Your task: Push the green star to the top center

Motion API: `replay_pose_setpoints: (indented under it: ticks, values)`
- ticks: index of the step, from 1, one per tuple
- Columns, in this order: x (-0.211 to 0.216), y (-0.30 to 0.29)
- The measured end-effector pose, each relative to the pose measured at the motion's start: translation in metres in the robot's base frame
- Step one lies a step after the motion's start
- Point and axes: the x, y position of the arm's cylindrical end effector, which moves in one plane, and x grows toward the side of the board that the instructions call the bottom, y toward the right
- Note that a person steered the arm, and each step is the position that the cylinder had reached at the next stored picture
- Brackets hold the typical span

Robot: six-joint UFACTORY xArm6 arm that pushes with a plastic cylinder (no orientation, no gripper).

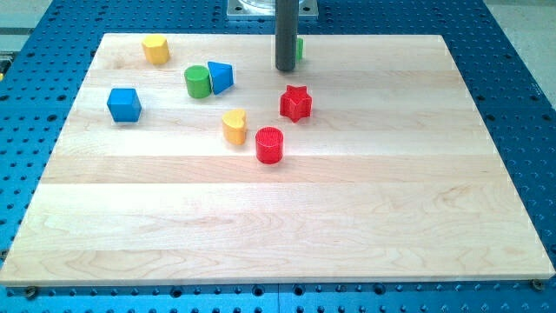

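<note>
The green star (299, 48) sits at the view's top centre of the wooden board (278, 217), near the top edge. Only a sliver of it shows past the right side of the dark rod, which hides the rest. My tip (286, 69) rests on the board right in front of the star, seemingly touching it or nearly so.
A red star (295, 103) lies below my tip. A red cylinder (269, 145) and a yellow heart (234, 126) lie lower left. A green cylinder (197, 82) touches a blue wedge (221, 76). A blue cube (123, 104) and a yellow block (155, 49) sit at the left.
</note>
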Motion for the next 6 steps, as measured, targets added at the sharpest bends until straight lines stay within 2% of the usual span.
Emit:
replay_pose_setpoints:
  ticks: [1,2,3,4,5,6]
  values:
    - [0.013,0.047]
    - [-0.01,0.045]
    - [-0.014,0.002]
    - [0.019,-0.033]
    - [0.057,-0.033]
    - [0.07,-0.041]
